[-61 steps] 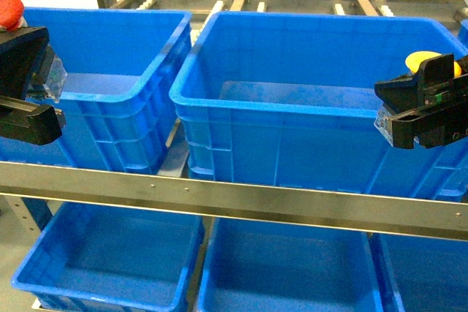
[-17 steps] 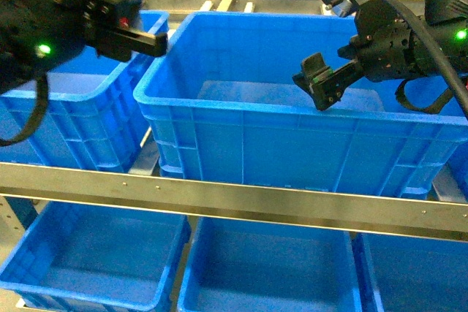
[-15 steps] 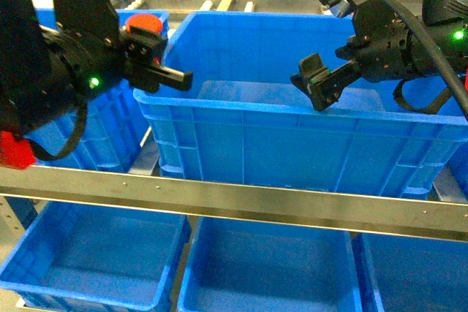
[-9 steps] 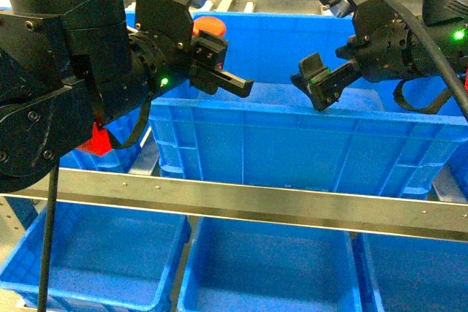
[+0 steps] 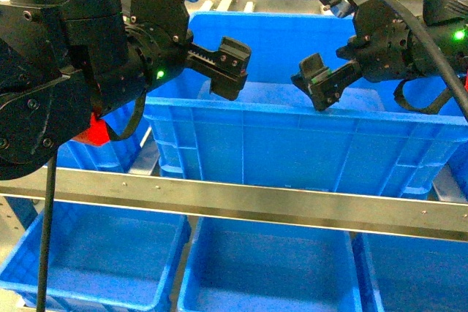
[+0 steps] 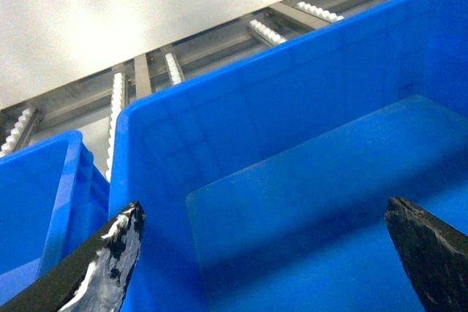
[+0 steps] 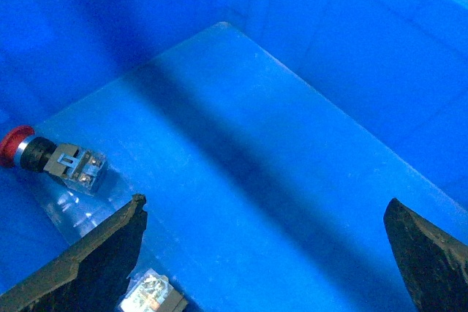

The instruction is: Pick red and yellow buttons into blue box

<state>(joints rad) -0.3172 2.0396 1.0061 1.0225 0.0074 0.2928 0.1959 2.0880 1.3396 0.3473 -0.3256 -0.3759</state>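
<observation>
The left gripper (image 5: 228, 69) and the right gripper (image 5: 319, 82) both hung over the big blue box (image 5: 307, 137), each with its fingers spread wide and holding nothing. The right wrist camera saw down to the box floor, where the red button (image 7: 51, 158) lay on its side. Another small clear-based part (image 7: 152, 294) peeked out by the near finger, its cap hidden.

blue bins (image 5: 307, 144) sit on a metal roller rack (image 5: 241, 199).

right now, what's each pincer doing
left pincer: open, holding nothing, over the blue box
right pincer: open, holding nothing, over the same box
</observation>
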